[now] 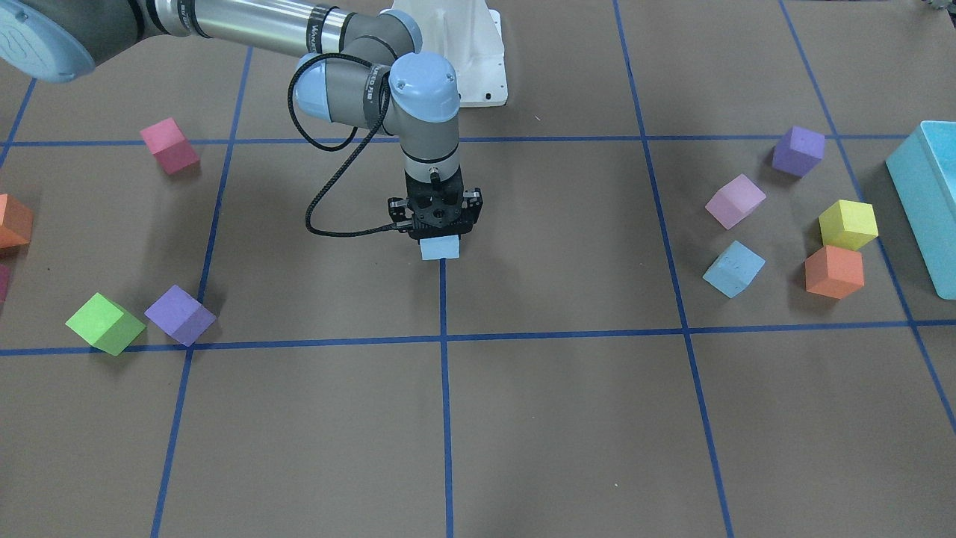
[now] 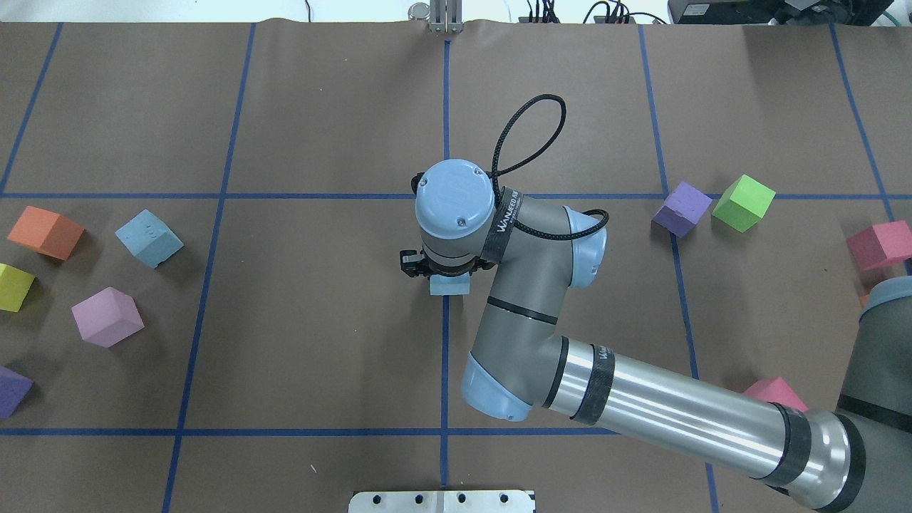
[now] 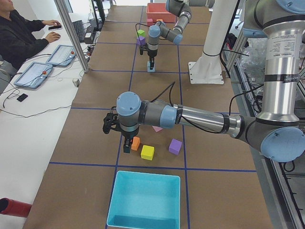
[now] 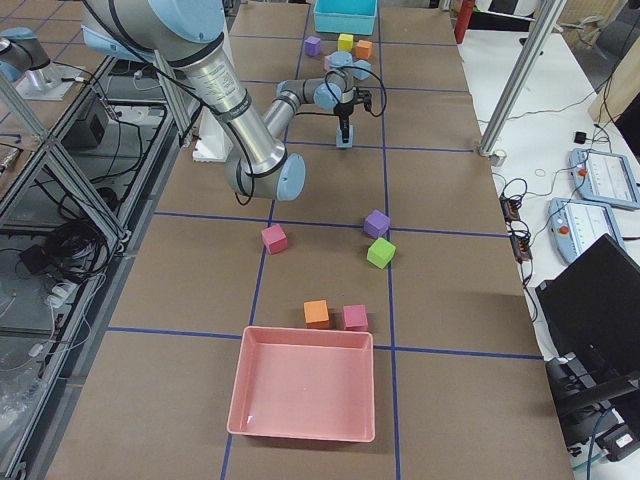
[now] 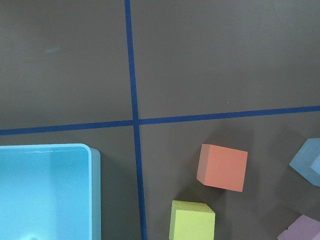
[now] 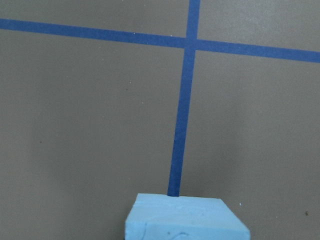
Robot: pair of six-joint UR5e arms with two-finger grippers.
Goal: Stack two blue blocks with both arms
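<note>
My right gripper (image 1: pixel 439 237) is shut on a pale blue block (image 1: pixel 439 248) at the table's middle, on the blue centre line. It is low over the paper, and I cannot tell whether the block touches it. The block also shows in the overhead view (image 2: pixel 449 285) and at the bottom of the right wrist view (image 6: pixel 185 220). The second blue block (image 1: pixel 733 269) (image 2: pixel 148 237) lies on the table among other cubes, at the right edge of the left wrist view (image 5: pixel 307 162). My left gripper (image 3: pixel 126 148) hangs over the orange cube, and I cannot tell whether it is open or shut.
Near the second blue block lie a pink cube (image 1: pixel 735 200), a purple cube (image 1: pixel 798 150), a yellow cube (image 1: pixel 847 224) and an orange cube (image 1: pixel 833 272). A turquoise bin (image 1: pixel 926 202) stands beside them. A green cube (image 1: pixel 104 323) and a purple cube (image 1: pixel 180 314) lie on the other side.
</note>
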